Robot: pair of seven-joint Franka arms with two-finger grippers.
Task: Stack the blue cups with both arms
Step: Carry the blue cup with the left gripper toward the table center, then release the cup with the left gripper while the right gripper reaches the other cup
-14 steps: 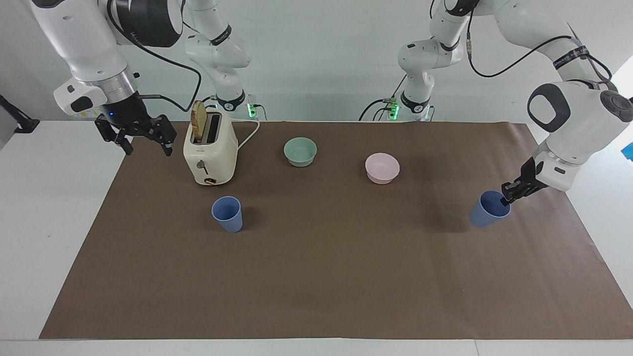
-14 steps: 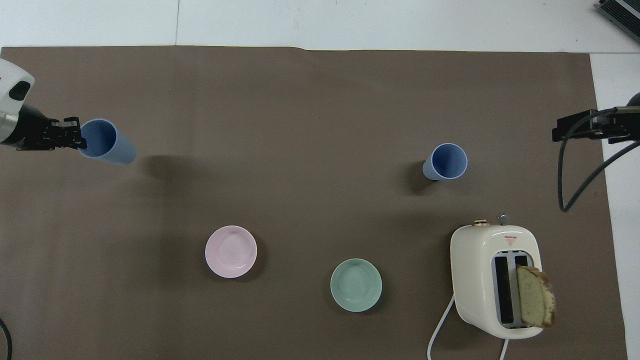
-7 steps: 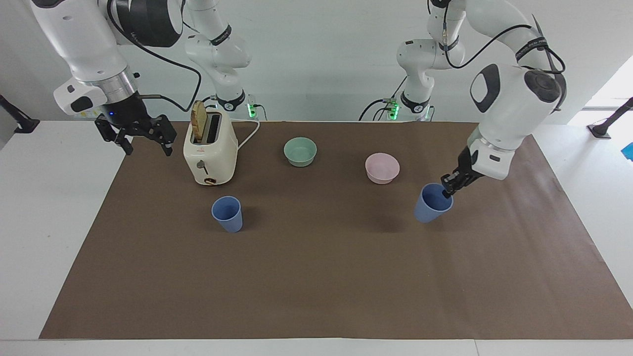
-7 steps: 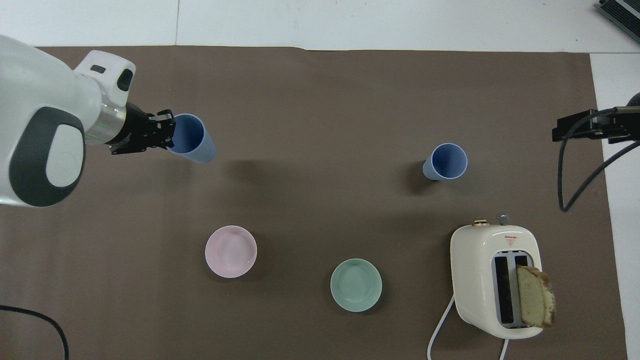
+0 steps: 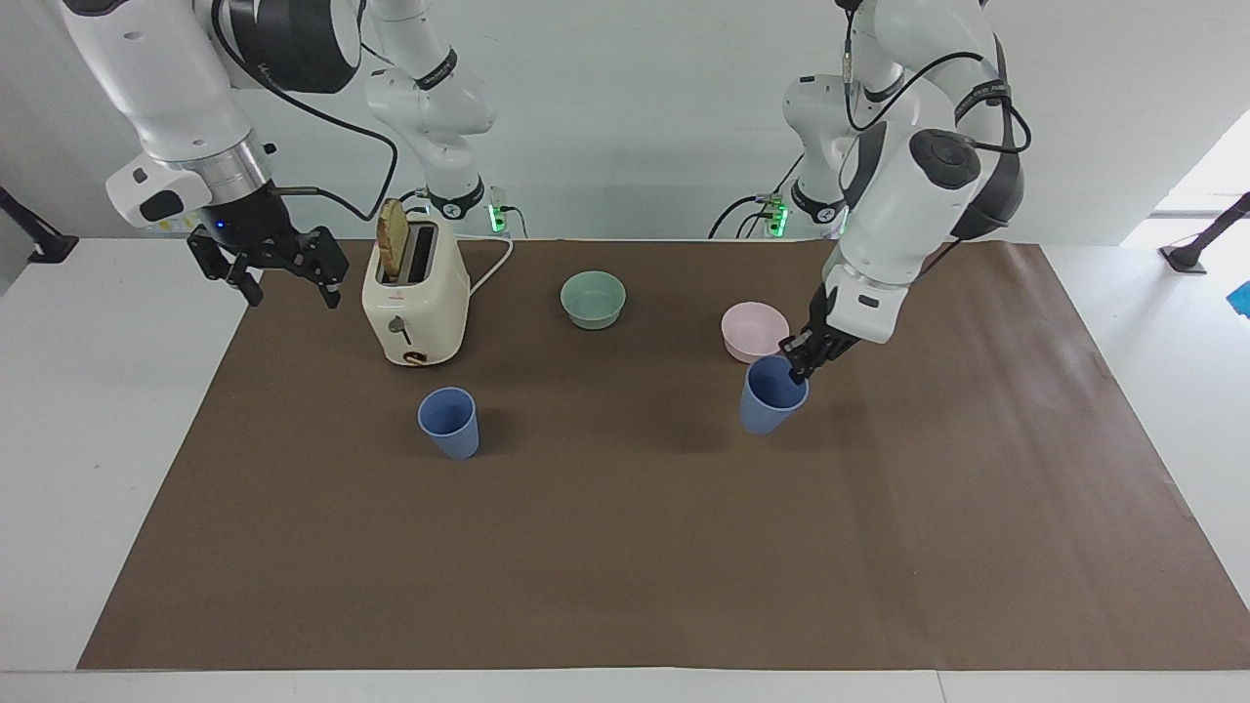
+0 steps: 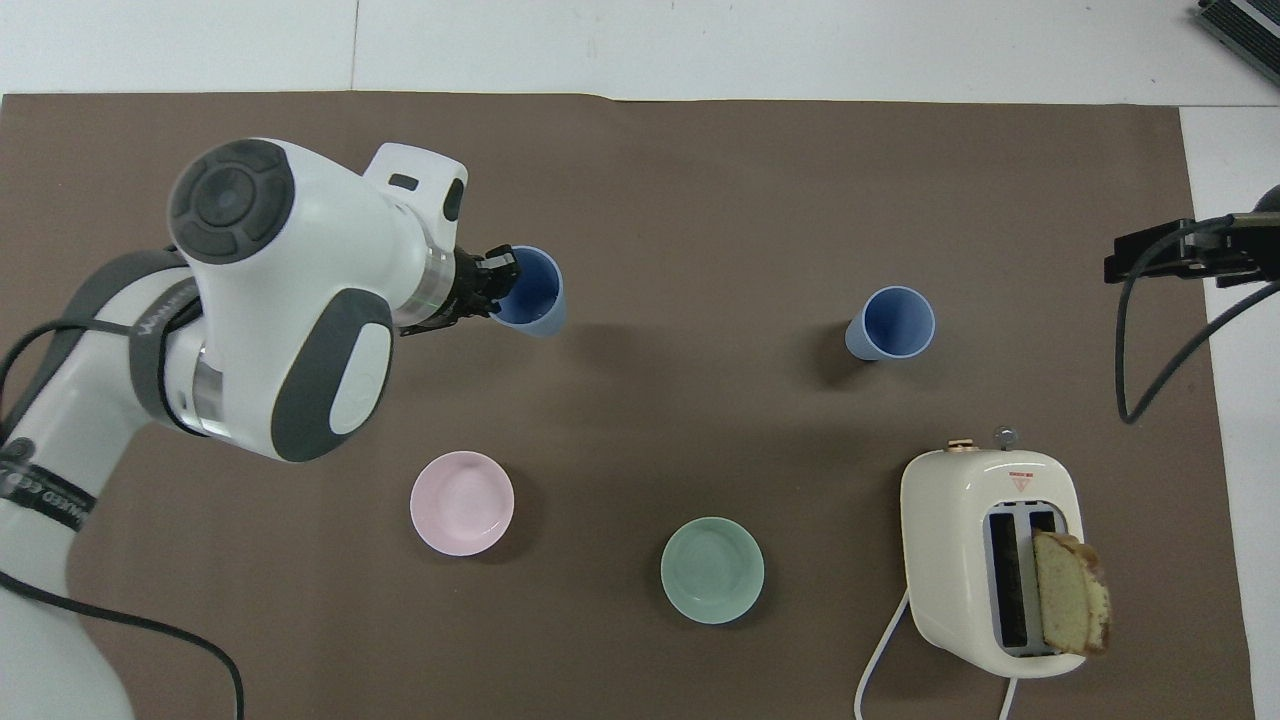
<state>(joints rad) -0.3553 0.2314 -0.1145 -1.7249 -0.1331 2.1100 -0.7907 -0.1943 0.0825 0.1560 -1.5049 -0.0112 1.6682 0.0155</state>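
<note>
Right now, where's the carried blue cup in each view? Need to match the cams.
Facing view: carried blue cup right of centre, hanging by its rim from the left gripper, just below the pink bowl.
Overhead view: carried blue cup left of centre, upper half, at the left gripper.
Shared landmark: the pink bowl, the bowl closest to the cup in both views.

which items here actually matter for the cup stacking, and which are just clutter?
In play:
- carried blue cup, pinched at its rim by the shut left gripper, in the air
- standing blue cup, near the toaster
- right gripper, open, waiting over the mat's edge beside the toaster

Clutter:
- toaster with a bread slice
- green bowl
- pink bowl
</note>
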